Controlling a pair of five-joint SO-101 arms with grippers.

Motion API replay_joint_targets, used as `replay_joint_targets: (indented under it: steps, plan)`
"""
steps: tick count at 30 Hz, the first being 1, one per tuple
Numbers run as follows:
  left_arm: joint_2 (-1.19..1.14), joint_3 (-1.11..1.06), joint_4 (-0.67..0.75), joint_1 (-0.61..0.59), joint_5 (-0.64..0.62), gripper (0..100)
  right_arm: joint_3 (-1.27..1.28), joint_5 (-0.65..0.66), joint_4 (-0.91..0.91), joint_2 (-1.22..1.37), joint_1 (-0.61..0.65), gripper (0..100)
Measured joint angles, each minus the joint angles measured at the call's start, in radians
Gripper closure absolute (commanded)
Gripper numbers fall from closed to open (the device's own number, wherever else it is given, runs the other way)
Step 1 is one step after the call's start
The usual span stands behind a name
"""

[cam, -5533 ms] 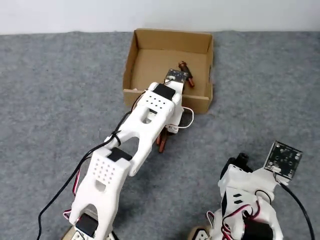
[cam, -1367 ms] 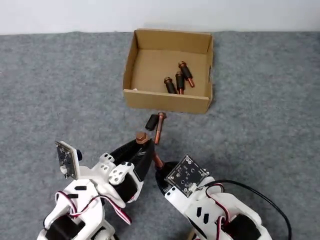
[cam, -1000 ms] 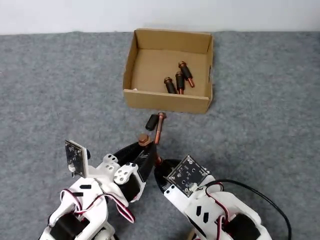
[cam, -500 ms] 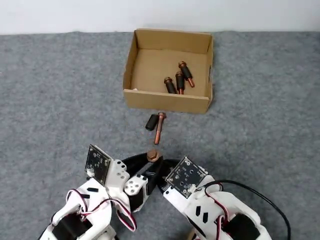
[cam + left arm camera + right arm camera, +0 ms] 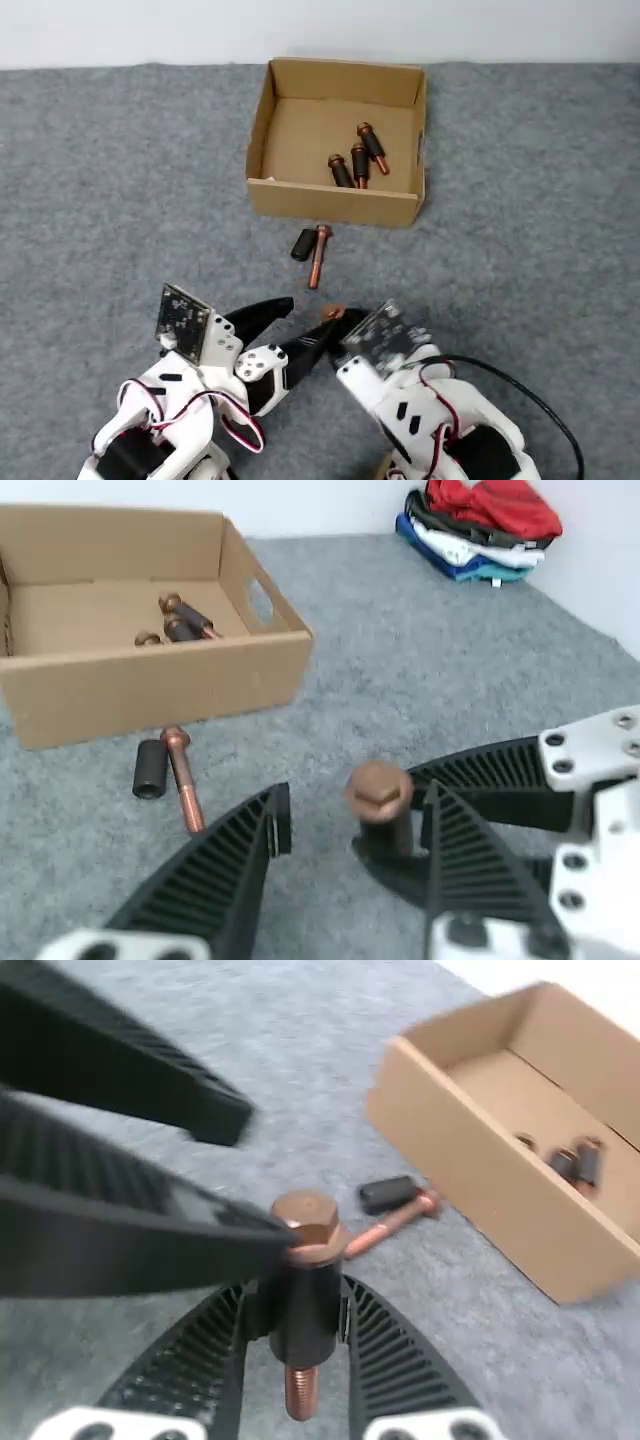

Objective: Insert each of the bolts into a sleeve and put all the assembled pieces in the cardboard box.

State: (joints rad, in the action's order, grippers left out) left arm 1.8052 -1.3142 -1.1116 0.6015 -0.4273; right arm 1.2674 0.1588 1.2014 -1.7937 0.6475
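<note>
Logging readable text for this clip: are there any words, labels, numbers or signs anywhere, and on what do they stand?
No text can be read in any view.
The cardboard box is plain, with no print visible.
The left arm's camera board and the right arm's camera board show specks too small to read.
The sleeved bolt has no legible stamp on its head.

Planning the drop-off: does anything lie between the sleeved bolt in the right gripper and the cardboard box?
Yes: a loose bolt and a loose sleeve lie on the carpet before the near wall of the cardboard box.
</note>
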Motion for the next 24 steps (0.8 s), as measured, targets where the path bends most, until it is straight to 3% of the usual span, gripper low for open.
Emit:
replay_joint_targets:
  steps: [7, 11, 17, 24]
  plan:
    - [0.002, 0.049, 0.005, -0.201, 0.0, 100, 0.0, -0.066, 0.0, 0.0, -0.109, 99.1]
    - [0.002, 0.049, 0.011, -0.35, 0.015, 100, 0.0, -0.101, 0.0, 0.0, -0.173, 99.1]
    - [0.002, -0.133, 0.046, -0.549, 0.183, 100, -0.002, -0.11, -0.037, 0.0, -0.239, 99.1]
    - [-0.003, -0.338, 0.106, -0.687, 0.192, 100, -0.13, -0.117, -0.126, 0.196, -0.249, 99.1]
